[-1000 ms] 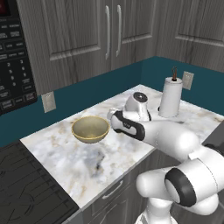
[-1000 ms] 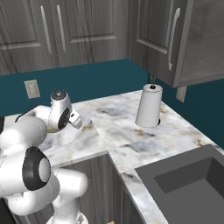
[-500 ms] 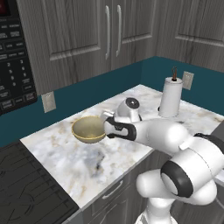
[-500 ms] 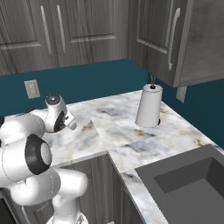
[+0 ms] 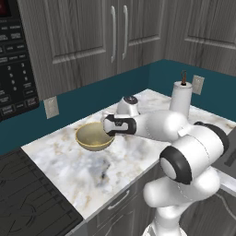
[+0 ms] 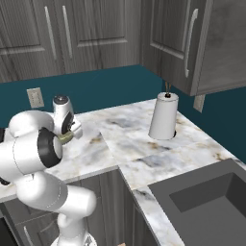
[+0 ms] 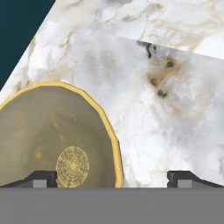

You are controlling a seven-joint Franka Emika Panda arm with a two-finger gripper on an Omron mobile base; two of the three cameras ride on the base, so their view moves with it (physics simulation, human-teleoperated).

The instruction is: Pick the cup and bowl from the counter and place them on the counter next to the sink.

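The tan-yellow bowl [image 5: 93, 137] sits upright on the white marble counter [image 5: 69, 162], near the wall. My gripper [image 5: 108, 129] hangs low over the bowl's right rim, pointing down. In the hand view the bowl [image 7: 52, 140] fills the lower left, and the gripper [image 7: 113, 179] stands open. One fingertip is over the bowl's inside, the other over bare counter [image 7: 170, 109], so the rim runs between them. Nothing is held. The cup is out of view. The dark sink [image 6: 206, 202] lies sunken in the counter [image 6: 144, 158], far to the right of the arm.
A white paper-towel roll [image 5: 180, 97] stands on the counter near the back corner, also the paper-towel roll [image 6: 163, 117]. A black stovetop [image 5: 27, 198] borders the counter's left end, under a black microwave [image 5: 11, 60]. Grey cabinets hang above.
The arm has swung left and reached toward the bowl; the hand now sits over its right rim. The jaws stayed open. The bowl has not moved.
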